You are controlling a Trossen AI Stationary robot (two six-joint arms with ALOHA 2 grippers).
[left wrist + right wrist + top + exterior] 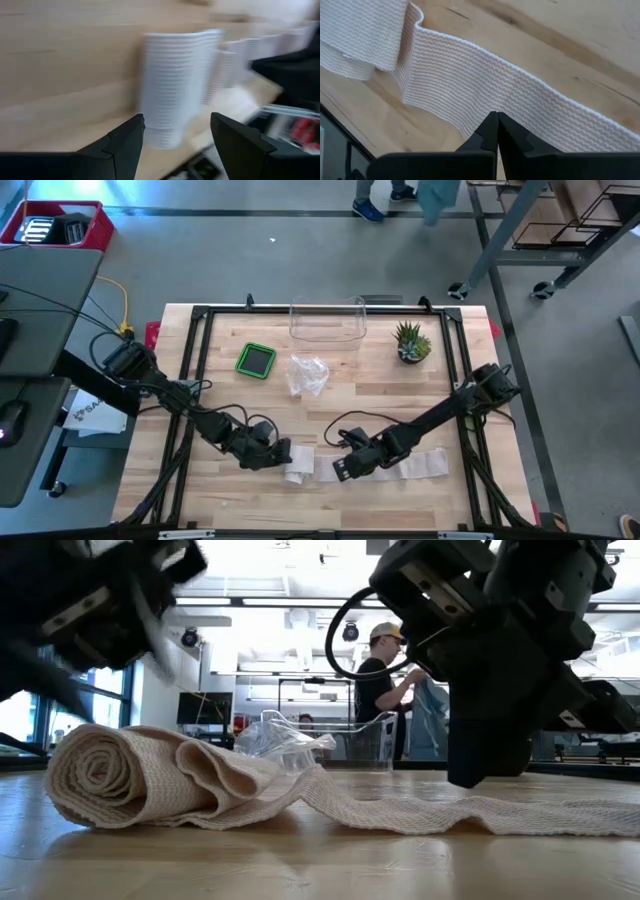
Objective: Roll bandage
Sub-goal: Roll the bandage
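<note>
Black fingers (125, 145) of the left gripper (175, 137) stand spread with nothing between them, and the rolled end of the bandage (300, 464) sits just ahead of their gap. From that roll the unrolled strip (520, 95) runs straight away toward the right gripper (345, 467), whose fingers are clenched together, tips hovering just above the strip. So the left arm is nearer the roll.

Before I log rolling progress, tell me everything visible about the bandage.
The bandage is cream, ribbed woven fabric lying on the wooden table. One end is wound into a loose spiral roll on its side; the rest trails flat as a rumpled strip. The shut right tool hovers just above the strip. The open left tool faces the roll.
</note>
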